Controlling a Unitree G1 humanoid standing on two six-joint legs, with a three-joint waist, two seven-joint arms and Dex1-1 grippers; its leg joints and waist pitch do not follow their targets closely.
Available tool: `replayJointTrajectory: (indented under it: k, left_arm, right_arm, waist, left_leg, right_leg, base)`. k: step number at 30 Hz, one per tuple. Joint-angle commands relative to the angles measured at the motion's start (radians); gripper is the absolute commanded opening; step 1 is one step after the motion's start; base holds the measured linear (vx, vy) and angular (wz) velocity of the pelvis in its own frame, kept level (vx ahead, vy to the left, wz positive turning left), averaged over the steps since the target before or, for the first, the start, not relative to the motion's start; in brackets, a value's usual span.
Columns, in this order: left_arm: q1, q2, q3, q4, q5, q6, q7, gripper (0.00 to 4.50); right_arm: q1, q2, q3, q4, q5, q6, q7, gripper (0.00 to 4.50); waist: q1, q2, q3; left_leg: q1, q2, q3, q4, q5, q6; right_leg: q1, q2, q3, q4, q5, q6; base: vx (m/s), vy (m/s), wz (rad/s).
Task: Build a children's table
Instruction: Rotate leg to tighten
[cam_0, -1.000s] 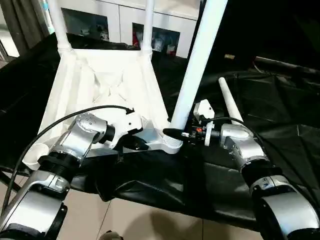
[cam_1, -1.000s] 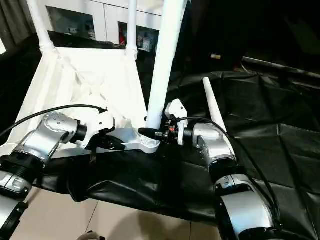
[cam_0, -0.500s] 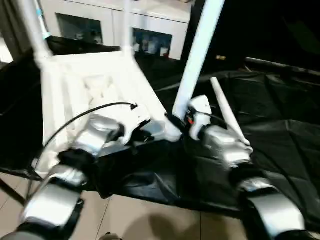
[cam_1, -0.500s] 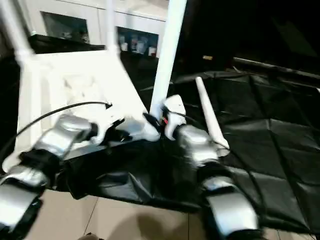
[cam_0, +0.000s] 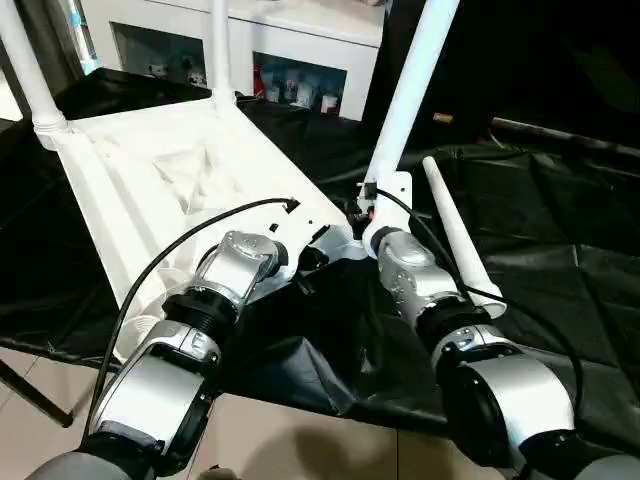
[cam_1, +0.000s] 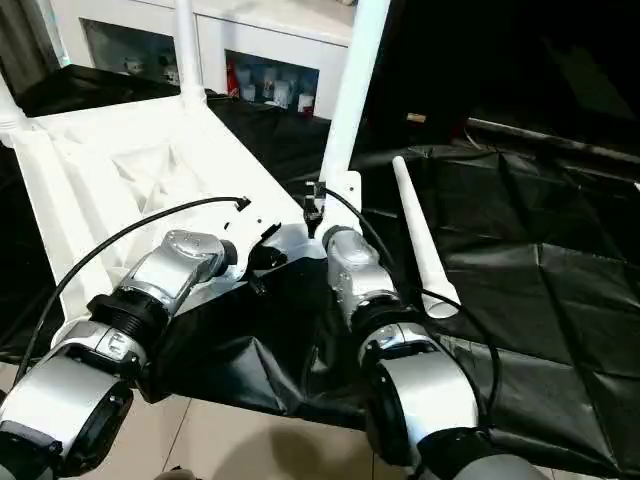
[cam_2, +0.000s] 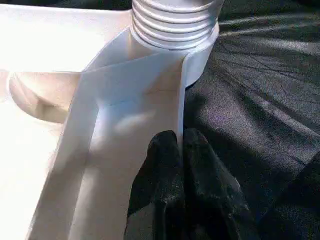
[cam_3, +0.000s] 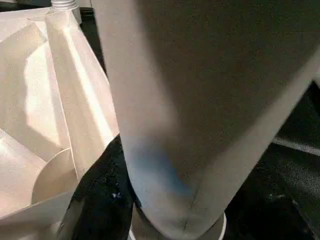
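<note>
The children's table lies upside down on black cloth, its white ribbed top (cam_0: 150, 170) facing up. Two tube legs (cam_0: 218, 45) stand in the far corner sockets. A third leg (cam_0: 408, 95) rises tilted from the near right socket (cam_2: 175, 25). My right gripper (cam_0: 358, 213) is shut around that leg's base, and one black finger (cam_3: 100, 200) lies against the tube (cam_3: 175, 110). My left gripper (cam_2: 180, 137) is shut on the thin rim wall of the top (cam_2: 150, 90), just beside that socket. A loose fourth leg (cam_0: 455, 235) lies on the cloth to the right.
A white cabinet with glass doors (cam_0: 300, 60) stands behind the work. Black cloth (cam_0: 550, 230) covers the surface and hangs over the near edge above a tiled floor (cam_0: 290, 440). A black cable (cam_0: 190, 240) loops over my left forearm.
The table and my arms have moved, and my forearms sit nearer the picture's middle. Both grippers keep their holds on the rim and the leg.
</note>
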Motion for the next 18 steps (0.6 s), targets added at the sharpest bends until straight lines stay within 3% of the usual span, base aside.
replayJointTrajectory:
  k: [1,11,13,15,17,18]
  left_arm:
    - [-0.043,-0.013,0.029,0.001,0.004,0.001,0.091,0.00]
    - [-0.036,-0.004,0.013,-0.012,-0.001,-0.013,0.032,0.00]
    - [-0.020,0.030,-0.009,-0.042,-0.009,-0.042,-0.070,0.00]
    - [-0.005,0.063,-0.030,-0.063,-0.011,-0.076,-0.151,0.00]
    - [0.004,0.083,-0.039,-0.072,-0.011,-0.082,-0.190,0.00]
    - [0.012,0.103,-0.048,-0.080,-0.009,-0.090,-0.220,0.00]
  right_arm:
    - [0.056,0.092,0.018,0.119,0.012,0.118,0.030,1.90]
    - [0.037,0.085,0.013,0.120,-0.008,0.126,0.074,1.90]
    - [0.028,0.059,0.059,0.114,-0.041,0.140,0.209,1.90]
    - [0.029,0.030,0.104,0.106,-0.071,0.148,0.334,1.90]
    - [0.032,0.011,0.131,0.100,-0.091,0.146,0.415,1.90]
    - [0.039,-0.009,0.157,0.091,-0.108,0.137,0.497,1.90]
  waist:
    - [0.000,0.018,-0.027]
    - [-0.003,0.024,-0.027]
    - [-0.004,0.029,-0.028]
    - [-0.010,0.027,-0.030]
    - [-0.013,0.027,-0.032]
    - [-0.014,0.029,-0.032]
  left_leg:
    - [0.011,0.037,-0.018,-0.078,-0.362,-0.044]
    - [0.011,0.039,-0.020,-0.082,-0.381,-0.057]
    - [0.009,0.038,-0.021,-0.083,-0.382,-0.054]
    - [-0.009,0.038,-0.025,-0.086,-0.330,-0.046]
    - [-0.010,0.039,-0.023,-0.085,-0.306,-0.041]
    - [-0.001,0.041,-0.019,-0.079,-0.288,-0.030]
  right_leg:
    - [0.007,-0.089,0.051,-0.106,-0.327,-0.107]
    - [0.003,-0.088,0.051,-0.109,-0.325,-0.107]
    - [0.006,-0.088,0.052,-0.109,-0.317,-0.111]
    - [0.023,-0.089,0.049,-0.102,-0.269,-0.116]
    - [0.025,-0.087,0.047,-0.099,-0.237,-0.124]
    - [0.022,-0.089,0.050,-0.096,-0.184,-0.154]
  base:
    - [0.000,0.000,0.00]
    - [0.000,0.000,0.00]
    - [0.000,0.000,0.00]
    - [0.000,0.000,0.00]
    - [0.000,0.000,0.00]
    - [0.000,0.000,0.00]
